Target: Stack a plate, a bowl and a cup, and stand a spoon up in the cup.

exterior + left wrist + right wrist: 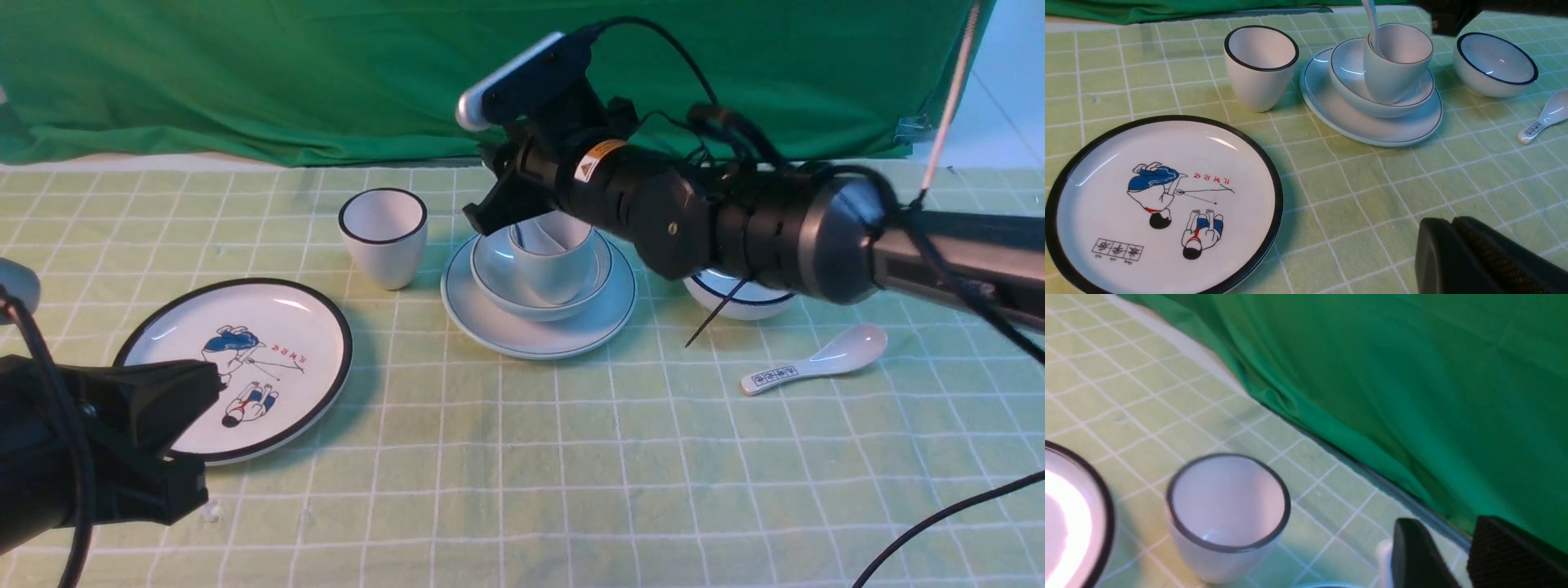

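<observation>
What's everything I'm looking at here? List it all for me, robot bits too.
plate: one, pale white with thin dark rim line, middle of the table, bottom of the stack
bowl: one, pale white, on the plate
cup: one, pale white, in the bowl
spoon: one, white, standing in the cup
black-rimmed cup: one, white, left of the stack
cartoon plate: one, white with black rim, near left
black-rimmed bowl: one, white, right of the stack
labelled spoon: one, white, lying right
tablecloth: one, green check, under everything
backdrop: one, green, behind
left gripper: one, black, near left, shut
right gripper: one, black, above the stack, open
</observation>
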Action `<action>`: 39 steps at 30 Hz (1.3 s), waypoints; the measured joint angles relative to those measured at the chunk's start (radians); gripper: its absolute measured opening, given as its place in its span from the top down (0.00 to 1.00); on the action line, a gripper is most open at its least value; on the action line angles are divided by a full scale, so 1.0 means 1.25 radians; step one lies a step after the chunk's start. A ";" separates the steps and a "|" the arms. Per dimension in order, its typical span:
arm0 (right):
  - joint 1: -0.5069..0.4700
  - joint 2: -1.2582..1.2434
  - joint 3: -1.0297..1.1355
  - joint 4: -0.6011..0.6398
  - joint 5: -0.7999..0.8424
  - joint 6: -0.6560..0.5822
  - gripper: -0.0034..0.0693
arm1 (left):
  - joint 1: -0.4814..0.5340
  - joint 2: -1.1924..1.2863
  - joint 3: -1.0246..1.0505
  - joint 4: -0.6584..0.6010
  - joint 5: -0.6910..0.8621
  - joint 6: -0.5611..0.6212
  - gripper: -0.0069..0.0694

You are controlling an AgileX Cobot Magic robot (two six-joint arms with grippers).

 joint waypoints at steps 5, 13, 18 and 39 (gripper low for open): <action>-0.021 -0.187 0.000 -0.049 0.153 -0.016 0.76 | 0.000 0.000 0.000 0.004 -0.006 0.000 0.89; -0.149 -0.609 0.041 -0.116 0.412 0.000 0.93 | 0.000 0.000 0.000 0.005 -0.024 0.000 0.89; -0.223 -0.854 0.239 -0.194 0.444 0.005 0.93 | 0.000 0.000 0.000 0.006 -0.024 0.000 0.89; -0.251 -1.207 1.153 -0.181 -0.105 0.426 0.91 | 0.000 0.000 0.000 0.007 -0.026 0.000 0.89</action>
